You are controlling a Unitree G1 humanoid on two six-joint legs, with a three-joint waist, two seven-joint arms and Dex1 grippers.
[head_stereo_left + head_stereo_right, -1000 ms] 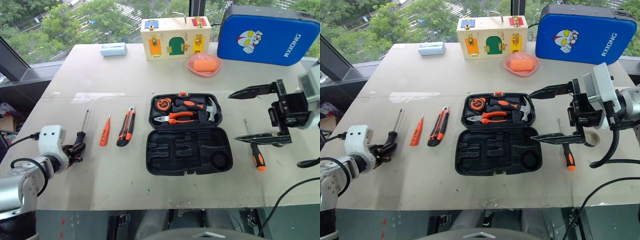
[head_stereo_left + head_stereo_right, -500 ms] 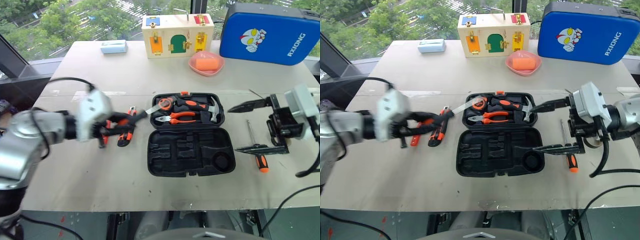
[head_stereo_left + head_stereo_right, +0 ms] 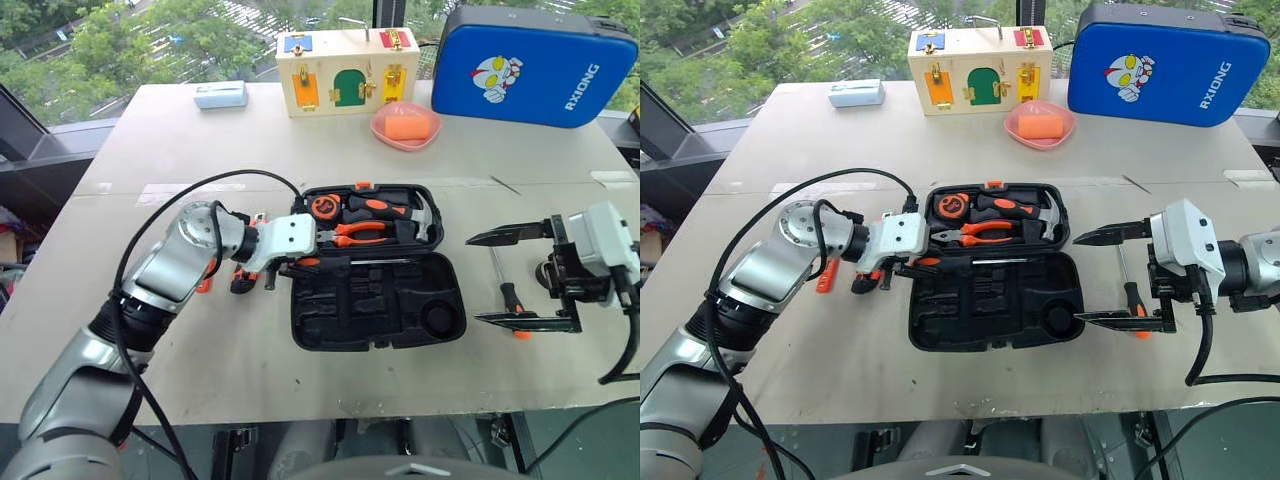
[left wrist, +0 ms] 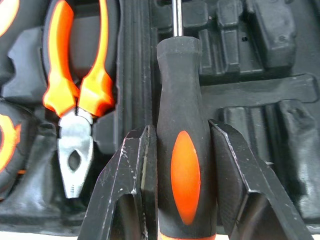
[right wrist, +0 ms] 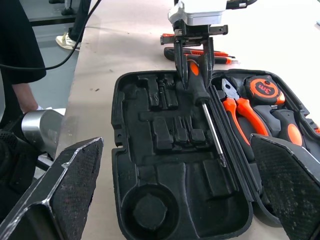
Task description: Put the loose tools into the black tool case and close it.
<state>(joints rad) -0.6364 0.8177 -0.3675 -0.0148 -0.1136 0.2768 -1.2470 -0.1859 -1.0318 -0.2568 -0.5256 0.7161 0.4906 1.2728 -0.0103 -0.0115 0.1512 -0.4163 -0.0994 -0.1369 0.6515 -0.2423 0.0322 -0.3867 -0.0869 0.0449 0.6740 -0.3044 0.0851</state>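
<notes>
L gripper [image 4: 182, 165] was clamped on screwdriver handle [image 4: 184, 150] over black tool case [image 3: 378, 300] near hinge, R gripper [image 3: 520, 278] spread empty; shaft could've missed its recess w/ misaligned drop.

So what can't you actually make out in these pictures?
- Tester pen: mostly hidden behind the left arm in the eye views.
- Utility knife: largely covered by the left gripper, which grips a screwdriver.
- Second screwdriver: partly crossed by the right gripper.
- Tape roll: not identifiable.
</notes>
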